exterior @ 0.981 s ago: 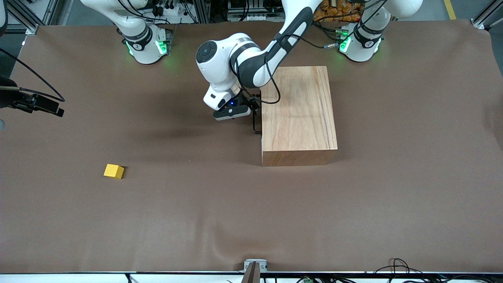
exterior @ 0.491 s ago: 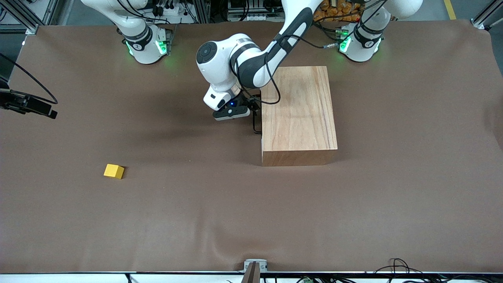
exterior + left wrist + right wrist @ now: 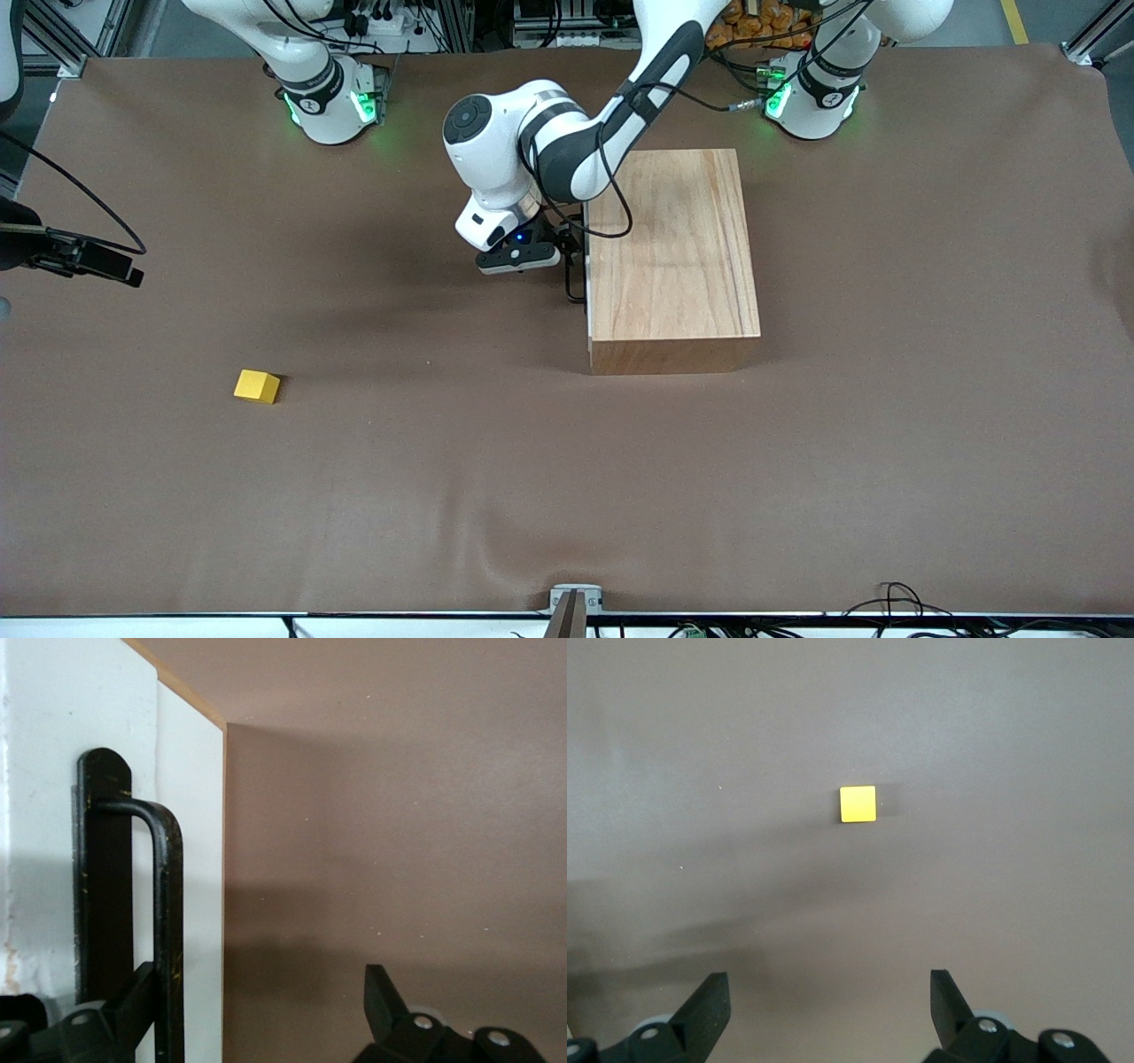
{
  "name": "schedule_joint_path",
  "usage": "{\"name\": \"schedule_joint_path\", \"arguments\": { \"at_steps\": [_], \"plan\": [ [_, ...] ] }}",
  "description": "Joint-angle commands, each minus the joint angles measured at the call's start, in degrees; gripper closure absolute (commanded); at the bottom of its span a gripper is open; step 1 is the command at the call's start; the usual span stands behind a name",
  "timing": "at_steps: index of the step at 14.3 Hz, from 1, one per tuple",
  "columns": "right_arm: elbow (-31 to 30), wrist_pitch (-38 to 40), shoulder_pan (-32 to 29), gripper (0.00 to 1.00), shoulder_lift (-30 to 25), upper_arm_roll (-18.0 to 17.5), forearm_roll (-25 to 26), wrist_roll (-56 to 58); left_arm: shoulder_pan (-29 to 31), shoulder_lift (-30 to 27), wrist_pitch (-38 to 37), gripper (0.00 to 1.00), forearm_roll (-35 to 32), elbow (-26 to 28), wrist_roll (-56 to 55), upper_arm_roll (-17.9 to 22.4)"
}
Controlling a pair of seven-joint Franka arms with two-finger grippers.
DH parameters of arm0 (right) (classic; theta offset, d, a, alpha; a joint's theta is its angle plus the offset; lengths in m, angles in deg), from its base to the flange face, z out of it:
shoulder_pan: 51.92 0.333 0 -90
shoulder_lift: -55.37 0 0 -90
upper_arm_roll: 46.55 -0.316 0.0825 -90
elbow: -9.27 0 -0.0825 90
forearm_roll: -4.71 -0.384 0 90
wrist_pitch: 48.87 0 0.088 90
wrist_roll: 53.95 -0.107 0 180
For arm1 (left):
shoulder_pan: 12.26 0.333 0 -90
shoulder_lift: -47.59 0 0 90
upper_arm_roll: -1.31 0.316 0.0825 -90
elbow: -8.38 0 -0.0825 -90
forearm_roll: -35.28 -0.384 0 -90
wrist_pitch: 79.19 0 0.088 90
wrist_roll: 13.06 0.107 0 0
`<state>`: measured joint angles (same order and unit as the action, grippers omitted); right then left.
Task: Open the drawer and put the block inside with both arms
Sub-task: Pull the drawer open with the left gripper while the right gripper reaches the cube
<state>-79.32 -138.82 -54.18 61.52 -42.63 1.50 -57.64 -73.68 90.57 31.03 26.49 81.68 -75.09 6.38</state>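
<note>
1 block [image 3: 257,386] | 1 drawer [image 3: 106,815] | 2 pincers: left pincer [image 3: 257,1010], right pincer [image 3: 828,1010] open

The left end effector [image 3: 567,252], open at the handle [image 3: 164,930], edged slightly toward the right arm's end; the drawer [image 3: 190,859] barely shifted.

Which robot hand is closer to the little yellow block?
The right. The right gripper hangs over bare table at the right arm's end, looking down on the yellow block. The left gripper is away at the drawer's black handle, jaws open.
</note>
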Motion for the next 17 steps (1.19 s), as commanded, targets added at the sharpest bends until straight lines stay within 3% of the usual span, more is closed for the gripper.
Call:
{"name": "schedule_joint_path", "arguments": {
  "at_steps": [1, 5, 17],
  "plan": [
    [1.4, 0.3, -0.2, 0.00, 0.8, -0.1, 0.1, 0.3, -0.1, 0.2, 2.6, 0.00, -0.3, -1.1, 0.6, -0.1],
    [1.2, 0.3, 2.1, 0.00, 2.3, -0.2, 4.3, 0.3, -0.2, 0.3, 5.1, 0.00, -0.3, -1.1, 0.5, -0.2],
    [1.1, -2.6, 3.1, 0.00, 7.1, -0.2, 4.1, -0.1, -0.3, 1.6, 16.1, 0.00, -0.2, -1.0, 0.2, -1.1]
  ]
}}
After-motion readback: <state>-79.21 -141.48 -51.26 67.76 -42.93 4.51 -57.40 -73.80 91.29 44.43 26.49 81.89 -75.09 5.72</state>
